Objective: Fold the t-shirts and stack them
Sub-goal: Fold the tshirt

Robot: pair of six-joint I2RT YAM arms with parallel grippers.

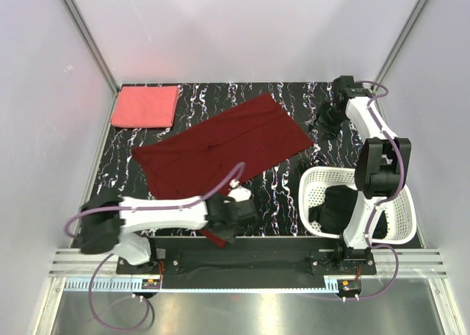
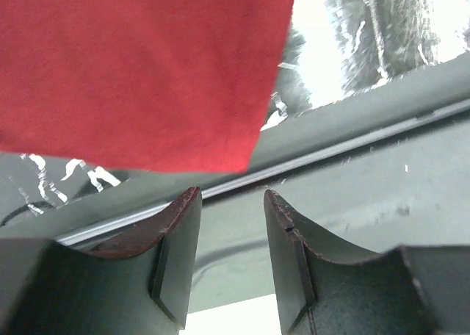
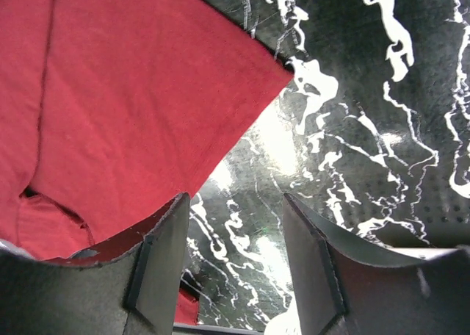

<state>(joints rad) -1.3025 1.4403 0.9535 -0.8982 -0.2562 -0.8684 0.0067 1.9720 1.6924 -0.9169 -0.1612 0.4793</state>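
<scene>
Just ahead of left gripper, maroon t-shirt

No text, label, brand, number or sign can be read in any view. The white marks on the black surface are marbled veins, not letters. Two small orange spots by the arm bases are too small to make out.
</scene>
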